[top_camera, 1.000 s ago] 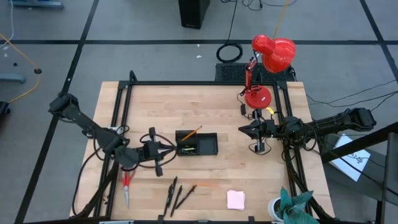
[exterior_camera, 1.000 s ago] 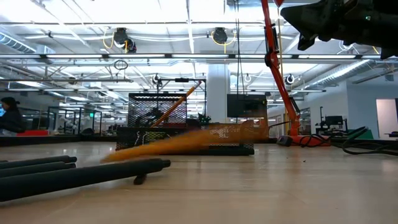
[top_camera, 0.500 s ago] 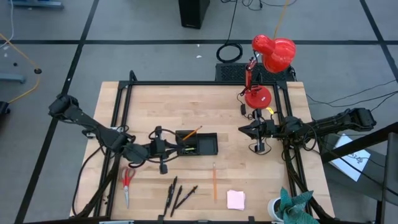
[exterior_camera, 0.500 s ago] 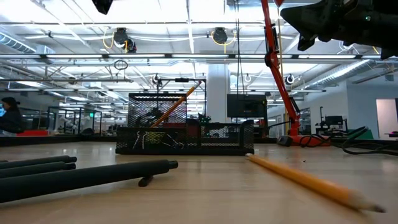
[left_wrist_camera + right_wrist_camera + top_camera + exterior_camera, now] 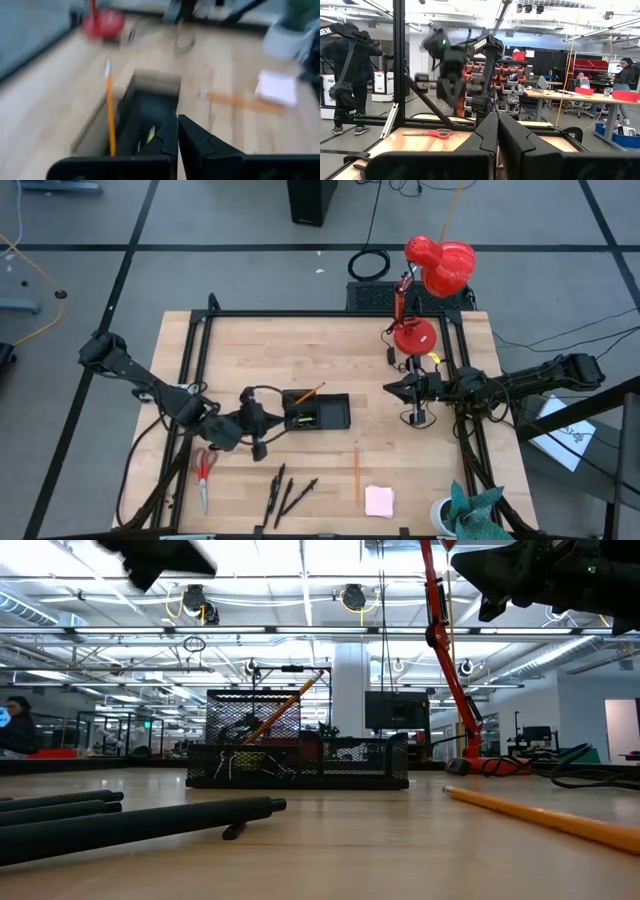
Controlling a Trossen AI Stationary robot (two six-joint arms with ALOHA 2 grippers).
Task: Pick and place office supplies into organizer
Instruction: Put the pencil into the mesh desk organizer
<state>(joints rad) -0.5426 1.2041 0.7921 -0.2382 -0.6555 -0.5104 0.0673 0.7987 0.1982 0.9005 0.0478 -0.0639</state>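
The black organizer sits mid-table; an orange pencil leans in its taller compartment and a yellow-green piece lies inside. My left gripper hovers shut just left of the organizer, above table height, touching nothing. A second orange pencil lies loose on the table near the pale pink note pad. The red-handled scissors and thin black pens lie near the front edge. My right gripper waits shut at the right, raised.
A red desk lamp stands at the far right on its base. A white pot with a teal-green plant sits at the near right corner. Black frame rails run along the table's sides. People stand in the room beyond.
The loose pencil has rolled over the table toward the right edge, turning from crosswise to pointing near-to-far, and lies beside the note pad. My left gripper has rolled, tipped downward and sunk a little beside the organizer, uncovering the scissors.
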